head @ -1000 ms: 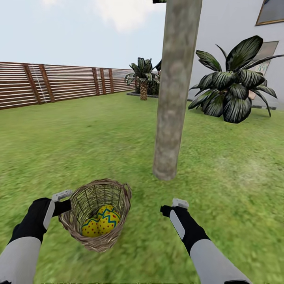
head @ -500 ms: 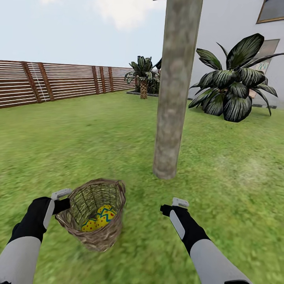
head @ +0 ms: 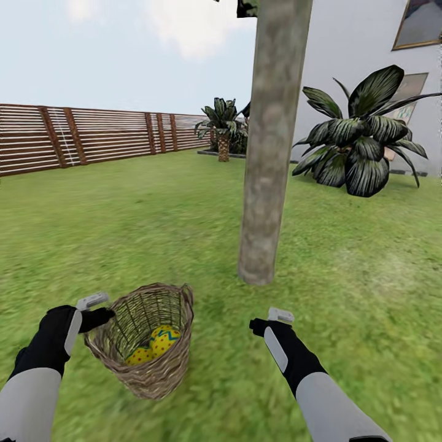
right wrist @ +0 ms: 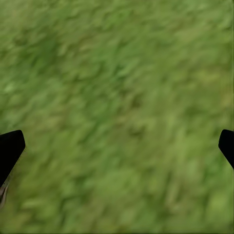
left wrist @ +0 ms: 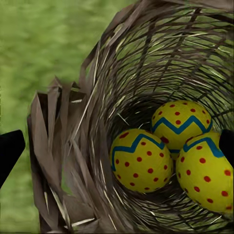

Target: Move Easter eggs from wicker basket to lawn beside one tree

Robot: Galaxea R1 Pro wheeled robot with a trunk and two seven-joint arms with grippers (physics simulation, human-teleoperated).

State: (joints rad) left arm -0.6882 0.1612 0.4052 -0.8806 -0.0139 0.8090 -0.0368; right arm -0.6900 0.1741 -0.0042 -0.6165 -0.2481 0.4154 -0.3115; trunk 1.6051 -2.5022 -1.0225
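The brown wicker basket (head: 150,368) sits tilted on the lawn (head: 153,227), a little in front and to the left of the tree's grey-brown trunk (head: 267,166). Three yellow Easter eggs with red dots lie in its bottom (left wrist: 141,161) (left wrist: 181,122) (left wrist: 207,170); in the head view they peek over the rim (head: 156,344). My left gripper (head: 98,316) is at the basket's left rim (left wrist: 63,146), fingers spread wide with the rim between them. My right gripper (head: 261,324) hangs open over bare grass (right wrist: 117,97), right of the basket.
A slatted wooden fence (head: 92,135) runs along the far left. A short palm (head: 222,126) stands at the back and a big dark leafy plant (head: 365,147) grows by the white house wall (head: 350,49). Grass spreads around the trunk.
The basket has shifted slightly left and tipped more upright beside my left gripper, hiding more of the eggs. The camera has tilted up a little. The right arm has not moved.
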